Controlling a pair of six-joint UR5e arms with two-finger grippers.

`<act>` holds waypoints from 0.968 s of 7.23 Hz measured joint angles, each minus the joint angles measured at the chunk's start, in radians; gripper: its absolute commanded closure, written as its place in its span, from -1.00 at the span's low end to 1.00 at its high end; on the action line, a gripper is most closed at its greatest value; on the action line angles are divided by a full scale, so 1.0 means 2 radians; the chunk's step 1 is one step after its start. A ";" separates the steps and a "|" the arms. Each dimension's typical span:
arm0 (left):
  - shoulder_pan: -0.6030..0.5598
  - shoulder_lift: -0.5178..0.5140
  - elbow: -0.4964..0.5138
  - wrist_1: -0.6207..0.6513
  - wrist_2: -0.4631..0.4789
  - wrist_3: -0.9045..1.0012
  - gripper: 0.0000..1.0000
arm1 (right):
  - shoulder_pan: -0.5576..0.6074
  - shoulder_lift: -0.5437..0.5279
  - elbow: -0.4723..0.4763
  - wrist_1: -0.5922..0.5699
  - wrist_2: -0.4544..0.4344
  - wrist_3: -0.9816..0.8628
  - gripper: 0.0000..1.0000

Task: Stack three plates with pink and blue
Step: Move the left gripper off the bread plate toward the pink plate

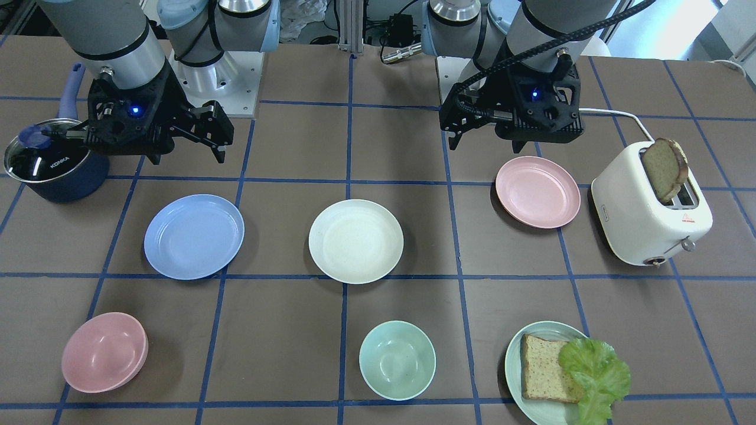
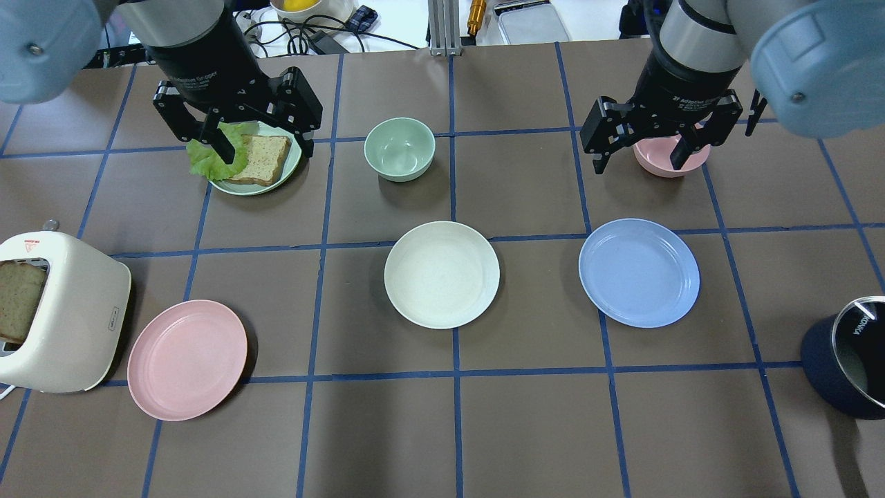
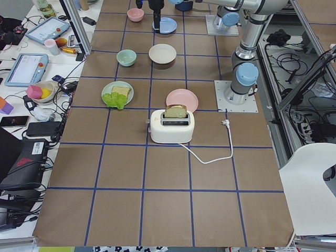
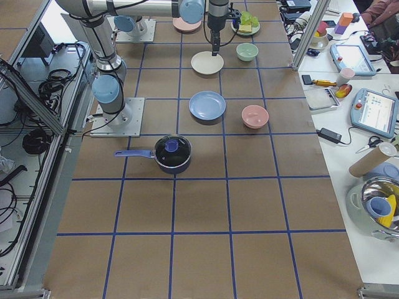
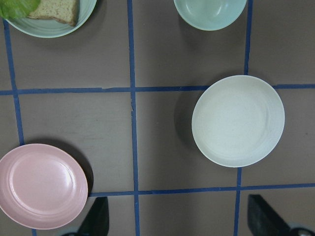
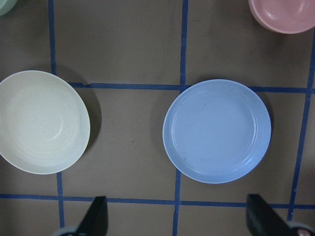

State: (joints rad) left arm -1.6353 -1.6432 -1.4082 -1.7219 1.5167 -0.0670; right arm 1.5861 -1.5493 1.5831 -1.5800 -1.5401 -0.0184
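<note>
Three plates lie apart on the brown table. The pale pink plate [image 1: 537,191] is beside the toaster, and shows in the left wrist view [image 5: 42,186]. The cream-white plate [image 1: 355,241] is in the middle [image 2: 442,274]. The light blue plate [image 1: 194,236] shows in the right wrist view [image 6: 216,131]. My left gripper [image 2: 242,135] is open and empty, high above the table between the pink and cream plates. My right gripper [image 2: 639,159] is open and empty, high above the blue plate's near edge.
A white toaster [image 1: 649,206] with bread stands next to the pink plate. A dark blue pot [image 1: 50,162] is near the blue plate. A pink bowl [image 1: 104,352], a mint bowl [image 1: 397,360] and a mint plate [image 1: 512,366] with bread and lettuce line the far side.
</note>
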 measured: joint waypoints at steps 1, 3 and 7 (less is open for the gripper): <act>0.001 0.001 0.001 -0.004 0.001 0.000 -1.00 | 0.000 0.000 0.000 0.000 0.000 0.000 -1.00; 0.001 0.004 0.000 -0.008 0.002 -0.001 -1.00 | 0.000 0.001 0.001 0.000 -0.001 0.000 -1.00; 0.003 0.010 -0.007 -0.011 0.009 0.002 -1.00 | 0.000 0.001 0.001 -0.001 0.000 0.000 -1.00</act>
State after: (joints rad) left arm -1.6302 -1.6223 -1.4228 -1.7434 1.5355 -0.0634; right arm 1.5862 -1.5463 1.5856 -1.5811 -1.5410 -0.0184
